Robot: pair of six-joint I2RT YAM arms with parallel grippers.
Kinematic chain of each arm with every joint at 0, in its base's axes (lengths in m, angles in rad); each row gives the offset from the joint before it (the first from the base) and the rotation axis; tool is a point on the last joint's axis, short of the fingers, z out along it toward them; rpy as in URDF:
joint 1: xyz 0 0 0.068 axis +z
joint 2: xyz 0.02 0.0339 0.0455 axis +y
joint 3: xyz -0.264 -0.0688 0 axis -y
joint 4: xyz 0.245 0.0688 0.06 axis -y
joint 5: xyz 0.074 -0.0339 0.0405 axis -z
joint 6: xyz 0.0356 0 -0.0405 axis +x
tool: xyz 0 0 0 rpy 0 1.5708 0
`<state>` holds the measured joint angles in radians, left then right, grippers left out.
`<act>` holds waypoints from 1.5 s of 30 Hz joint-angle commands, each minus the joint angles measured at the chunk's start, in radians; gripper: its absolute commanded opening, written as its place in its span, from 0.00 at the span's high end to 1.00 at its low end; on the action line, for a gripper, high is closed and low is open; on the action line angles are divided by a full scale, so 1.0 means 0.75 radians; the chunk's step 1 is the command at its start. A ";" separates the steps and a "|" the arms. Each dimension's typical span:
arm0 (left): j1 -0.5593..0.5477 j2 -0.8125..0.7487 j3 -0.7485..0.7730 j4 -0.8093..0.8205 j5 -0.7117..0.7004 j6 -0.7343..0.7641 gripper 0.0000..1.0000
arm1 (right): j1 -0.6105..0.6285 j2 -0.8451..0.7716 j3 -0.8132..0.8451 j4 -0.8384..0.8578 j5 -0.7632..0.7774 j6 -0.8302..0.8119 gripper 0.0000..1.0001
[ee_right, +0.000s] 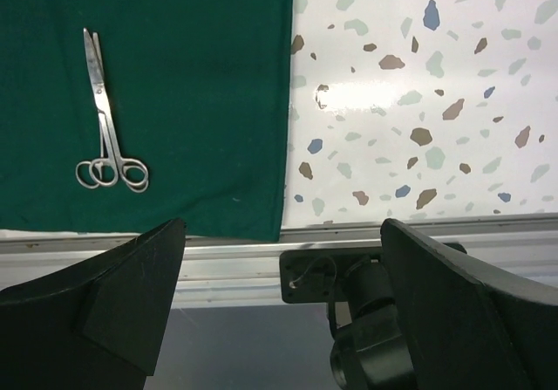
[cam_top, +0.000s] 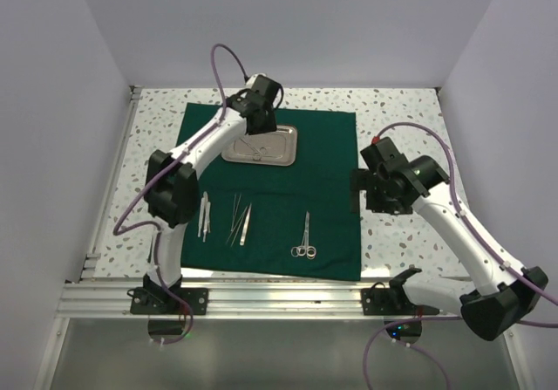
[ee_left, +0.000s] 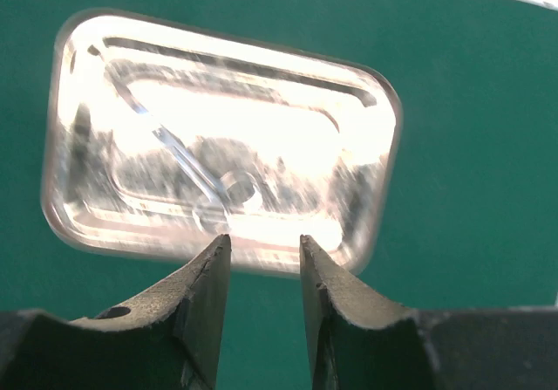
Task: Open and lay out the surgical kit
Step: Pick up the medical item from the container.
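Top view: green cloth (cam_top: 331,198) spread flat, with the steel tray (cam_top: 260,145) at its far end, long side running left-right. The scissors lie near-far, rings toward the near edge.

Left wrist: left gripper (ee_left: 264,242) over the tray's edge, fingers apart, gripping nothing.

Right wrist: right gripper (ee_right: 283,224) spread wide, empty. The scissors' tips point up-frame.

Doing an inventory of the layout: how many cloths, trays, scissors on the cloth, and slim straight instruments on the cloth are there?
Green cloth: 1
Steel tray: 1
Scissors on the cloth: 1
Slim straight instruments on the cloth: about 4, too small to be sure
Total: about 7
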<state>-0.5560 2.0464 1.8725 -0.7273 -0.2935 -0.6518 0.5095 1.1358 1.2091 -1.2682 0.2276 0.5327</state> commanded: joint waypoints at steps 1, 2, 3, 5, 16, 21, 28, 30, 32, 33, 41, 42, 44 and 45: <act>0.072 0.200 0.233 -0.088 -0.073 0.143 0.60 | -0.002 0.060 0.087 0.008 0.048 0.036 0.01; 0.089 0.237 0.272 -0.094 -0.089 0.147 0.59 | -0.004 0.075 0.094 0.004 0.048 0.040 0.02; 0.105 0.308 0.307 -0.094 -0.089 0.147 0.59 | -0.002 0.087 0.106 0.000 0.050 0.042 0.02; 0.154 0.400 0.407 -0.106 -0.077 0.133 0.59 | -0.002 0.126 0.122 -0.011 0.057 0.042 0.02; 0.212 0.528 0.453 -0.053 -0.069 0.112 0.59 | -0.002 0.265 0.178 -0.033 0.077 0.022 0.02; 0.236 0.519 0.387 -0.030 -0.085 0.104 0.59 | -0.004 0.304 0.161 -0.007 0.061 0.012 0.02; 0.289 0.483 0.291 0.025 -0.071 0.102 0.59 | -0.004 0.349 0.163 0.018 0.055 -0.013 0.02; 0.302 0.487 0.287 0.029 -0.065 0.102 0.59 | -0.002 0.357 0.163 0.024 0.057 -0.019 0.02; 0.308 0.499 0.289 0.031 -0.059 0.104 0.59 | -0.004 0.365 0.163 0.026 0.057 -0.023 0.02; 0.316 0.505 0.293 0.029 -0.059 0.100 0.59 | -0.002 0.367 0.163 0.026 0.055 -0.025 0.01; 0.353 0.525 0.301 0.033 -0.038 0.096 0.58 | -0.004 0.404 0.192 0.028 0.067 -0.044 0.02; 0.359 0.528 0.303 0.033 -0.036 0.098 0.59 | -0.004 0.408 0.194 0.028 0.069 -0.044 0.01; 0.369 0.546 0.303 0.033 -0.034 0.102 0.60 | -0.006 0.416 0.196 0.030 0.069 -0.044 0.02; 0.373 0.554 0.303 0.031 -0.028 0.102 0.62 | -0.004 0.422 0.198 0.030 0.069 -0.044 0.01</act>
<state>-0.3004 2.4413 2.1067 -0.7120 -0.3225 -0.5827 0.5095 1.4414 1.3148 -1.2556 0.2695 0.5125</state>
